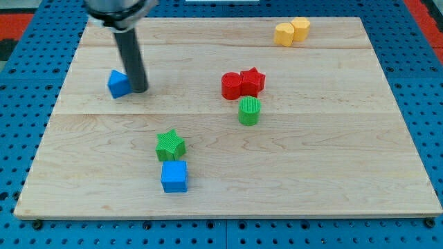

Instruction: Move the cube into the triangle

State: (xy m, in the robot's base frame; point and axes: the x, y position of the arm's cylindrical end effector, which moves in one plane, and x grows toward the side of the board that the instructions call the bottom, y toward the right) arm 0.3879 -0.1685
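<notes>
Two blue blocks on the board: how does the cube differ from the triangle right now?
The blue cube is square-faced; the blue triangle is a smaller-looking wedge. The cube sits near the view's bottom, just below the green star; the triangle sits at upper left. My tip stands right beside the triangle on its right, far from the cube. Both are the same blue and rest on the board.
</notes>
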